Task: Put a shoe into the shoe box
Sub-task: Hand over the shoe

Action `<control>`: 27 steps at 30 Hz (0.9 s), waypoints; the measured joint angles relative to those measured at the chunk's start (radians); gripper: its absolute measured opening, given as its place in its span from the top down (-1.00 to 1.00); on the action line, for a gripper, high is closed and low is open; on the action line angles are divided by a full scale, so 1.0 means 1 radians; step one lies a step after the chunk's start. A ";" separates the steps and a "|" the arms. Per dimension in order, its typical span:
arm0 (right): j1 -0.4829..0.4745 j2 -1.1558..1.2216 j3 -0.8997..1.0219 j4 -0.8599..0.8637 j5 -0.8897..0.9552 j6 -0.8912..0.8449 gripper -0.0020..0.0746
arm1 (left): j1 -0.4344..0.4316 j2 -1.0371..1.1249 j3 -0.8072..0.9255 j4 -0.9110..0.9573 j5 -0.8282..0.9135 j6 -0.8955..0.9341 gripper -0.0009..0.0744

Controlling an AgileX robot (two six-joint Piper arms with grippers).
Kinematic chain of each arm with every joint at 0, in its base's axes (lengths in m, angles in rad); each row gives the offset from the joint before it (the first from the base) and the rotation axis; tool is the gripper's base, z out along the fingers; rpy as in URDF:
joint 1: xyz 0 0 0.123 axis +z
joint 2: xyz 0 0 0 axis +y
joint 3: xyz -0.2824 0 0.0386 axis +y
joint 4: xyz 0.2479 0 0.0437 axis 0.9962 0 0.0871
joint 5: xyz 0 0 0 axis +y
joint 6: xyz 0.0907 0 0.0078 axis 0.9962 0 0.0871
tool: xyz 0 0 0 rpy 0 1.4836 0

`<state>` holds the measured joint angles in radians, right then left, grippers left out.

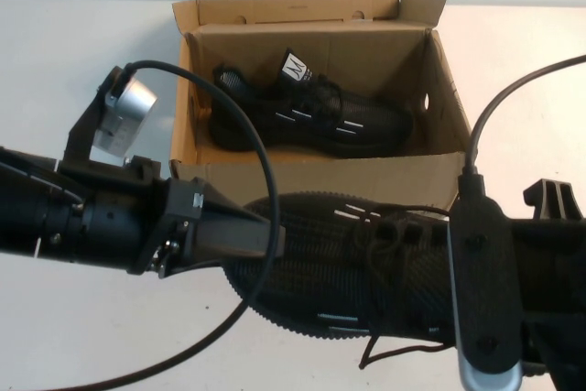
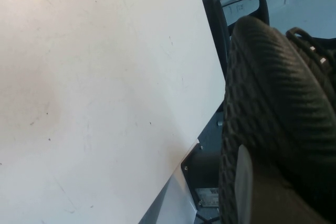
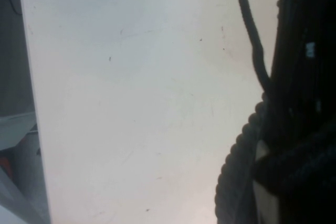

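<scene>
Both grippers, left gripper [image 1: 275, 240] and right gripper [image 1: 493, 335], clamp the shoe [image 1: 366, 267] over the table; the box [image 1: 316, 176] behind holds another sneaker [image 1: 311, 116].

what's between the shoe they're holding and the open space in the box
Only the box's near wall. The shoe is held sideways between the left gripper and the right gripper, in front of the shoe box. The other sneaker fills the back; the front strip looks free.
</scene>
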<state>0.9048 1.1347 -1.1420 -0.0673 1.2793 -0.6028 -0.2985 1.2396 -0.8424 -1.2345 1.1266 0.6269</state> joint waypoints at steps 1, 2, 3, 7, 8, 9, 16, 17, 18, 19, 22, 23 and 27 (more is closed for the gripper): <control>0.000 0.000 0.000 0.000 0.000 0.008 0.89 | 0.000 0.000 0.000 0.000 0.000 0.002 0.55; 0.000 0.000 0.000 0.000 0.000 0.018 0.89 | 0.000 0.000 0.000 0.000 0.000 0.002 0.55; 0.000 0.000 0.000 0.000 0.000 0.028 0.89 | 0.000 0.000 0.000 0.000 0.000 0.002 0.55; 0.000 -0.001 0.000 0.005 -0.002 0.062 0.73 | 0.000 0.000 0.000 0.006 -0.002 0.018 0.56; 0.000 -0.001 -0.004 0.006 -0.002 0.065 0.64 | 0.000 0.000 0.000 0.008 -0.002 0.020 0.57; 0.000 -0.001 -0.009 0.010 -0.002 0.070 0.51 | 0.000 0.000 0.000 0.010 -0.002 0.025 0.59; 0.000 -0.001 -0.080 0.021 -0.004 0.137 -0.45 | 0.000 0.000 0.000 0.014 -0.006 0.039 0.62; 0.000 -0.002 -0.092 0.021 -0.002 0.142 -0.49 | 0.000 0.000 0.000 0.014 -0.011 0.039 0.62; 0.000 -0.002 -0.107 0.022 -0.002 0.145 -0.53 | 0.000 0.000 0.000 0.012 -0.015 0.039 0.63; 0.000 -0.005 -0.124 0.022 -0.002 0.149 -0.55 | 0.000 0.000 0.000 0.010 -0.018 0.039 0.64; 0.000 -0.015 -0.168 0.017 -0.002 0.153 -0.58 | 0.000 0.000 0.000 0.003 -0.029 0.043 0.66; 0.000 -0.021 -0.179 0.012 0.000 0.156 -0.58 | 0.000 0.000 0.000 -0.002 -0.034 0.045 0.66; 0.000 -0.047 -0.208 -0.048 -0.002 0.212 -0.59 | 0.000 0.000 0.000 -0.010 -0.067 0.060 0.66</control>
<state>0.9048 1.0873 -1.3496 -0.1155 1.2773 -0.3906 -0.2985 1.2396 -0.8424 -1.2441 1.0598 0.6873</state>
